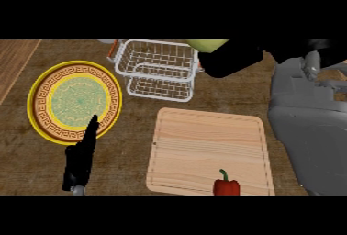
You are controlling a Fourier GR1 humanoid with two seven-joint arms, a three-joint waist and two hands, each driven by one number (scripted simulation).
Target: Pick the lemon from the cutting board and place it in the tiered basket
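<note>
Head view: right hand (234, 57) curled round lemon (209, 45) at the 2 o'clock rim of tiered basket (156, 69), well clear of cutting board (210, 151). Red pepper (227, 186) at board's 6 o'clock edge. Left hand (81, 158) at 8 o'clock of view, fingers straight and pressed together, tips over plate (41, 98).

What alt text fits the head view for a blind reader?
The robot's right hand holds a lemon at the right rim of a white tiered basket. Below lies a wooden cutting board with a red pepper at its near edge; the open left hand rests by a patterned plate.
</note>
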